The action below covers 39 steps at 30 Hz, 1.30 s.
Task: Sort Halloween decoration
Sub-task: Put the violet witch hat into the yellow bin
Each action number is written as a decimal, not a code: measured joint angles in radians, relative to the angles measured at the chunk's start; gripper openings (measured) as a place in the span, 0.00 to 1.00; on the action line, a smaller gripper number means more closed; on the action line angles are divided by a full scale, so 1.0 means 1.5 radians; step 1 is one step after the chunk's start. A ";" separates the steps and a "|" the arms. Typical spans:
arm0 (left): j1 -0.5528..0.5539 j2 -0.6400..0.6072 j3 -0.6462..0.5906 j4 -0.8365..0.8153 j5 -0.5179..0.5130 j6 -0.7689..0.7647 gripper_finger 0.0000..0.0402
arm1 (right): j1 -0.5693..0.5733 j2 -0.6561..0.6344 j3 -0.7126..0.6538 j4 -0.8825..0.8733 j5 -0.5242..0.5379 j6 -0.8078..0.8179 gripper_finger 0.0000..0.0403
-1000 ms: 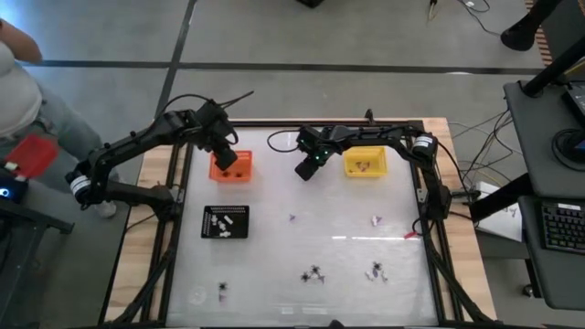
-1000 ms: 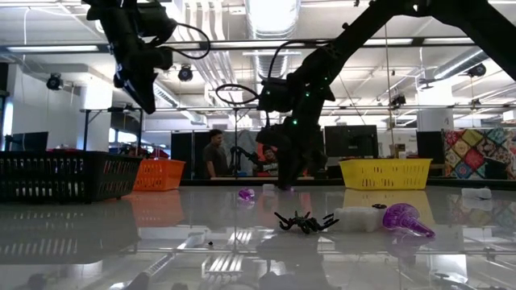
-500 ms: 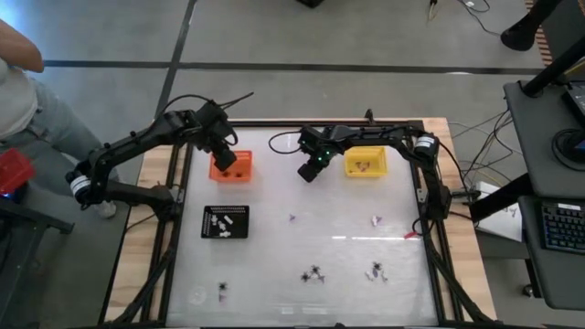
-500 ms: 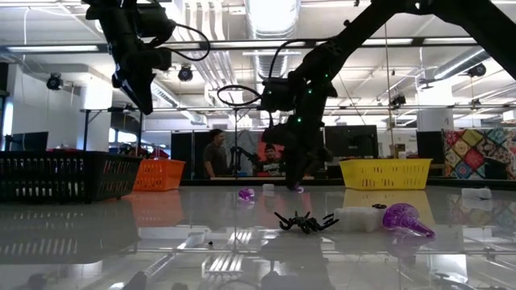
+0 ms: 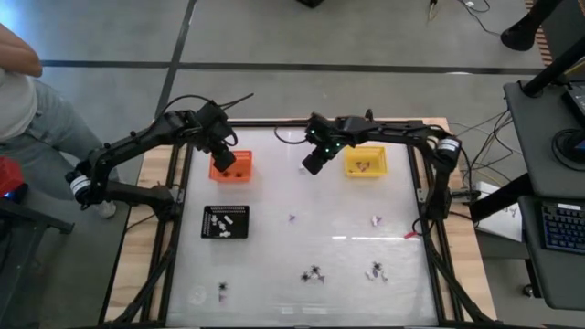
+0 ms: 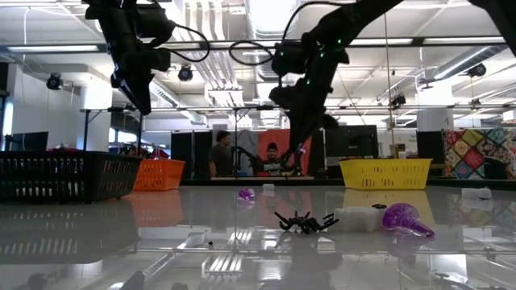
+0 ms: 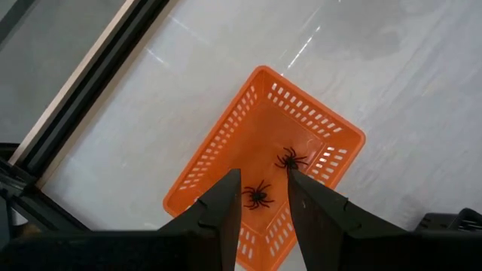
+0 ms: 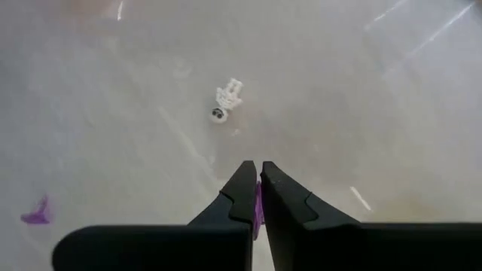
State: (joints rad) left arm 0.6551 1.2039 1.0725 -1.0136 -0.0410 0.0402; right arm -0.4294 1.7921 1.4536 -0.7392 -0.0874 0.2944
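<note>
The right gripper (image 5: 312, 167) is hanging above the table (image 5: 338, 274) between the orange tray (image 5: 230, 168) and the yellow tray (image 5: 365, 163), its fingers (image 8: 245, 197) pressed together on a sliver of something purple (image 8: 257, 209) (only a thin strip shows between the tips in its wrist view, so its shape cannot be made out). Judging by this, the step in hand is the carrying of one purplish trinket to its tray.

The left gripper (image 7: 263, 218) is waiting over the orange tray with its fingers standing apart and nothing between them; two black spiders (image 7: 258, 194) are lying in that tray. White pieces (image 5: 223, 222) are lying in the black tray (image 5: 225, 222), and brownish bits are showing in the yellow one.

The rest of the Halloween decoration is lying loose on the table: a purple piece (image 5: 292, 217) near the middle, a whitish one (image 5: 376, 219) to its right, a black spider (image 5: 314, 273) and a pale cluster (image 5: 375, 271) toward the near edge, and a small dark piece (image 5: 222, 290) at the near left. A tiny white skeleton (image 8: 226, 98) is lying below the right gripper.

The next move is calling for the right arm to travel to whichever tray takes purple pieces (no tray is visibly holding one, so which cannot be told) and to part its fingers directly over it.
</note>
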 joint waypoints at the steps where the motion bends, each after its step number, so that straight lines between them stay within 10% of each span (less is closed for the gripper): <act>1: 0.000 0.000 0.000 0.000 0.000 0.000 0.23 | 0.000 -0.010 0.000 -0.009 0.008 -0.002 0.02; 21: 0.000 0.001 0.000 0.002 0.000 0.000 0.23 | -0.001 -0.113 -0.007 -0.243 0.200 -0.011 0.02; 39: 0.000 0.001 0.000 0.001 0.000 0.002 0.23 | -0.027 -0.113 -0.153 -0.229 0.211 0.023 0.02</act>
State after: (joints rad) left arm 0.6550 1.2049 1.0725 -1.0115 -0.0410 0.0437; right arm -0.4694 1.6222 1.2240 -1.0825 0.2297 0.3292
